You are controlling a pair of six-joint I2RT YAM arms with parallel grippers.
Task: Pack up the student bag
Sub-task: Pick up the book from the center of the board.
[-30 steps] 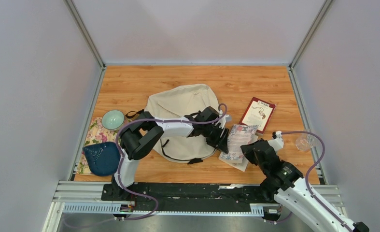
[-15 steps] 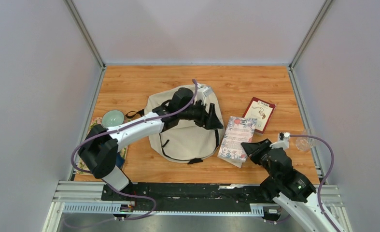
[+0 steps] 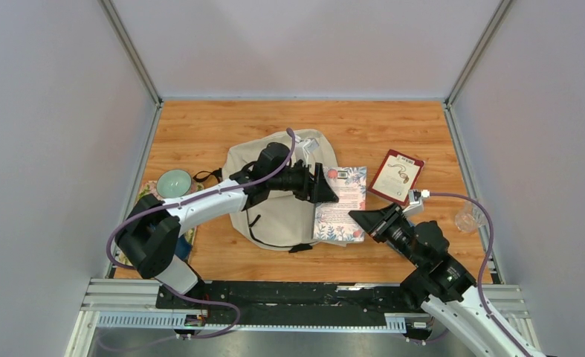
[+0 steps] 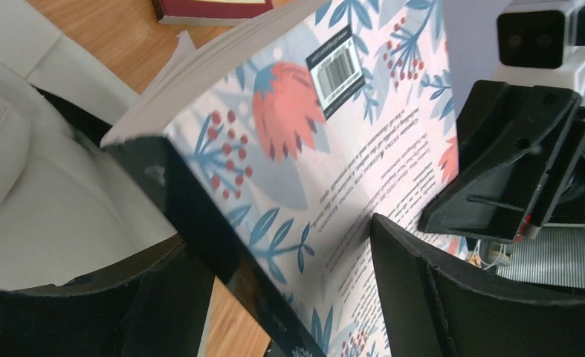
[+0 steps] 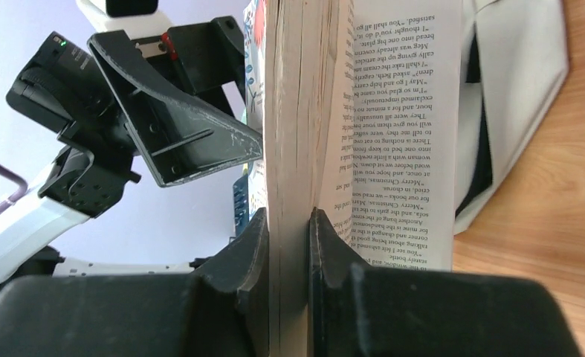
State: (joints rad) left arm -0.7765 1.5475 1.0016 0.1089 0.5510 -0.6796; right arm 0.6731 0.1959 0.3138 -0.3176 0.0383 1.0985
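The cream student bag (image 3: 274,201) lies flat in the middle of the table. My right gripper (image 3: 357,217) is shut on the page block of a floral paperback book (image 3: 340,202) and holds it roughly flat in the air over the bag's right side. In the right wrist view the fingers (image 5: 256,245) pinch the book (image 5: 296,111), and one loose page hangs open. My left gripper (image 3: 325,186) reaches over the bag and is open. In the left wrist view its jaws stand wide apart around the book's dark spine edge (image 4: 222,253). White bag fabric (image 4: 21,171) shows beside the left finger.
A red book (image 3: 397,176) lies right of the bag. A clear cup (image 3: 467,219) stands near the right wall. A teal bowl (image 3: 173,182) sits on a floral cloth (image 3: 146,204) at the left. Grey walls enclose the table.
My right gripper lifted the floral book off the table and carried it left to the bag's side. My left arm swung up over the bag, and its gripper now straddles the book.
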